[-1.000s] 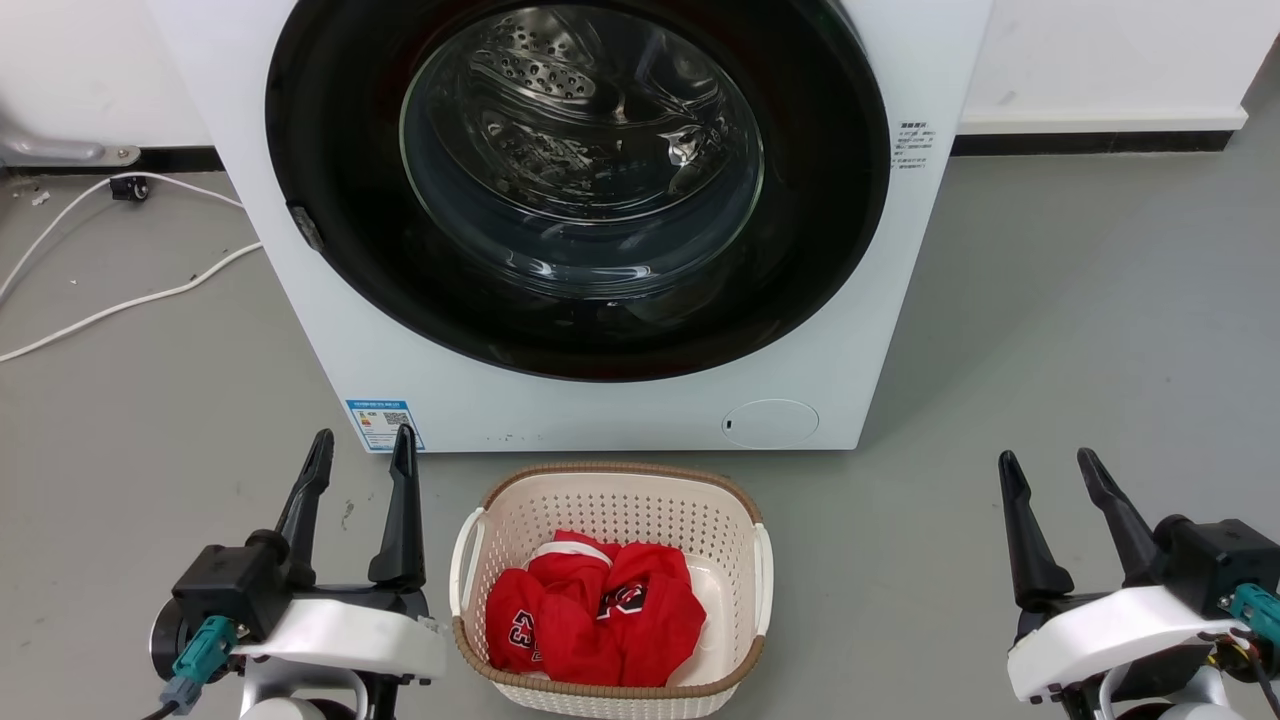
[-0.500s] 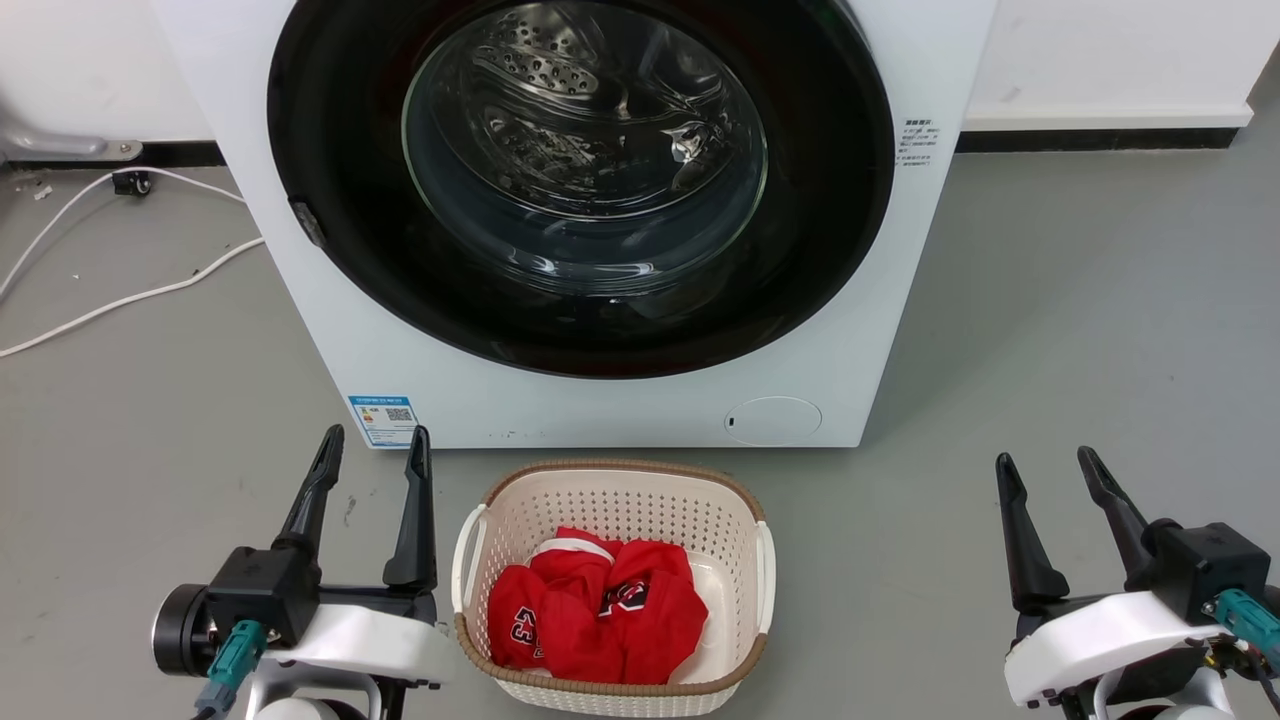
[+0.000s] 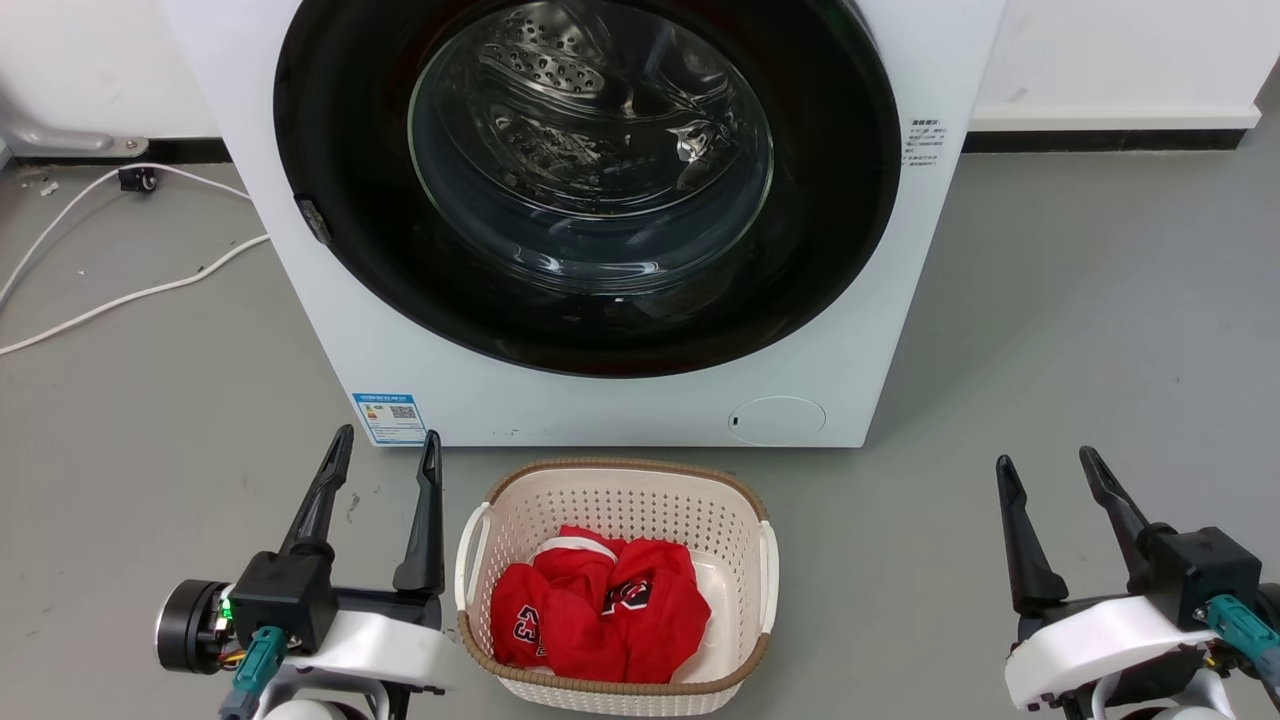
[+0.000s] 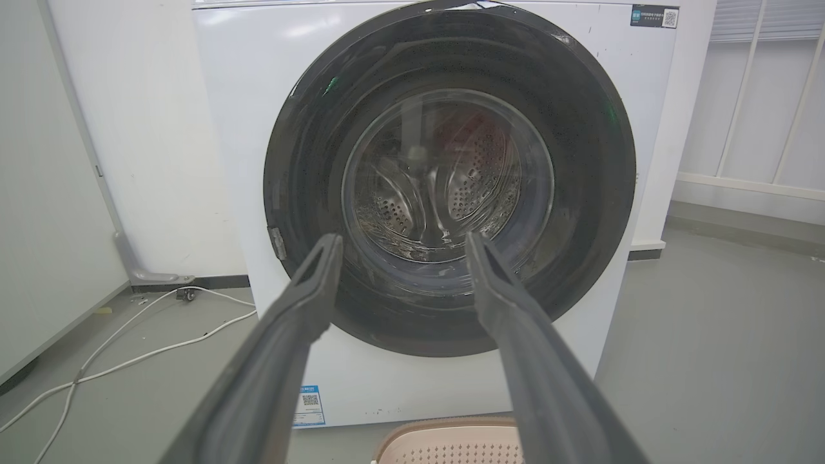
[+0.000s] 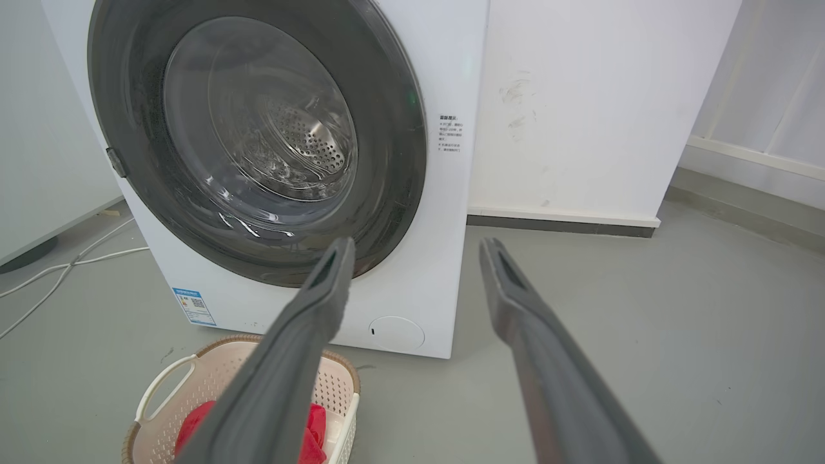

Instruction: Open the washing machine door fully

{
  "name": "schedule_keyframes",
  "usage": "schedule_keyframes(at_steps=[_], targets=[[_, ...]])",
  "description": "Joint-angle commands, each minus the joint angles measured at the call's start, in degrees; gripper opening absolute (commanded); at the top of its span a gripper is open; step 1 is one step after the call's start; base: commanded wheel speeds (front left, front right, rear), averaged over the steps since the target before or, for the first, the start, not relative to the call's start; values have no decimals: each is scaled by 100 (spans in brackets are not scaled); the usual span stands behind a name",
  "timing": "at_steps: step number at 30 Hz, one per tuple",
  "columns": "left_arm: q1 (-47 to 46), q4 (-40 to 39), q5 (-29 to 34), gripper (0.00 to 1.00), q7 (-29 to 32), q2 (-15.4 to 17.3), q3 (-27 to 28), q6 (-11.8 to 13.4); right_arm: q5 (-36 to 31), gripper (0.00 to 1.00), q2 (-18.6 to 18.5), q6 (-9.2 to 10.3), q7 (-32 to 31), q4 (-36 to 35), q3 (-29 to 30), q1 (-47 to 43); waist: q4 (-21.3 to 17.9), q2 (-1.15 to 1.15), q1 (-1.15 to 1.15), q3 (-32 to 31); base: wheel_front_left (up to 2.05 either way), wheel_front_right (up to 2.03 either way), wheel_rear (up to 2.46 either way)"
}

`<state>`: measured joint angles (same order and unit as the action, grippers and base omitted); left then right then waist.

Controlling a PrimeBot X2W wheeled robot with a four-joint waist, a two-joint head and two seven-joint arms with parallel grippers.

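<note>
Left gripper [image 3: 388, 435] sits spread and empty at the lower left of the head view, and the right gripper [image 3: 1045, 458] is the same at the lower right; neither touches anything. The door [image 3: 590, 180] fills the upper centre, shut flush against the machine [image 3: 620, 410]. A small grey tab [image 3: 313, 220] on its left rim looks like the pull point. The left gripper seems best placed: reach the tab, hook behind it, then pull in a wide arc, staying above the basket [image 3: 620, 468] at bottom centre.
</note>
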<state>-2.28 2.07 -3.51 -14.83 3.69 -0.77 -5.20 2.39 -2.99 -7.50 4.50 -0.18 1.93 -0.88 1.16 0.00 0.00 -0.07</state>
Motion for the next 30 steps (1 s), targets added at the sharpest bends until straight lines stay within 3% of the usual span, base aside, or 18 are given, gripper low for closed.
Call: schedule_keyframes(at_steps=[1,21,22,23,24,28,30], targets=[[76,9,102,100,-51,-5,4,-5,-57,100,22,2,53,10,8,25,2,0,0,0,0,0,0],[43,172,6,100,-39,-53,72,-69,240,100,20,2,92,253,27,107,-13,0,0,7,0,0,0],[40,173,8,100,-39,-55,76,-72,269,36,20,2,87,268,27,112,-14,0,0,8,0,0,0],[38,175,10,100,-39,-56,75,-73,291,11,20,2,94,275,27,119,-15,0,0,9,0,0,0],[35,177,13,100,-39,-58,76,-77,331,0,20,2,100,287,28,125,-15,0,0,11,0,0,0],[22,179,16,100,-39,-62,83,-80,527,0,20,2,157,328,32,117,-15,0,0,19,0,0,0],[13,180,16,100,-39,-63,85,-84,943,0,20,2,256,362,33,134,-13,0,0,20,0,0,0]])
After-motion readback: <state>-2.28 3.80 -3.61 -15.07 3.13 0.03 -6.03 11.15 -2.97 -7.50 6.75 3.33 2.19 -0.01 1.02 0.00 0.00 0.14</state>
